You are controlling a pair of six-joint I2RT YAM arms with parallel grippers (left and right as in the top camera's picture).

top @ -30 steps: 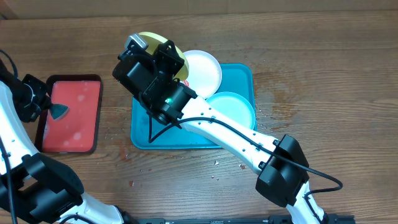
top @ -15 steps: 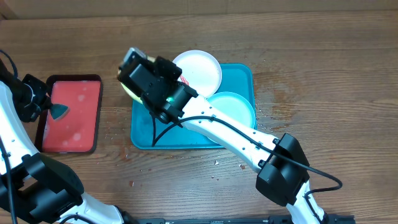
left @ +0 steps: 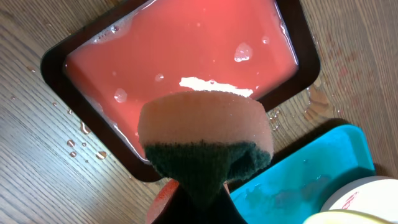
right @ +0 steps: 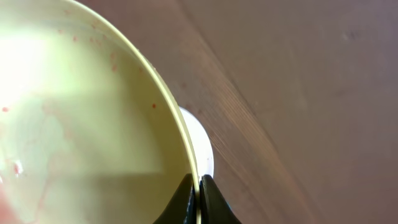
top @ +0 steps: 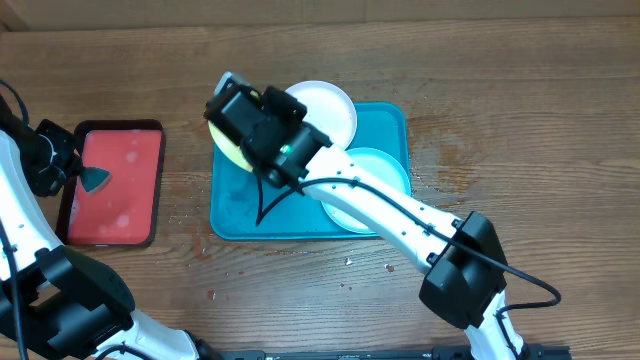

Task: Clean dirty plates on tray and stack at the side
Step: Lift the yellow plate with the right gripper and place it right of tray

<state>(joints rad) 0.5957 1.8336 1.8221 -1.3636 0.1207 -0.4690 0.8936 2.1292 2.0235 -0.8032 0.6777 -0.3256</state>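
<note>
My right arm hides most of the yellow-green plate from overhead; only a sliver shows at the blue tray's far-left corner. My right end effector is pinched tight on its rim. In that tray, a white plate overhangs the far rim and an aqua plate lies half covered. Left of the tray, my left end effector clamps a sponge above a black tray of pink liquid.
</note>
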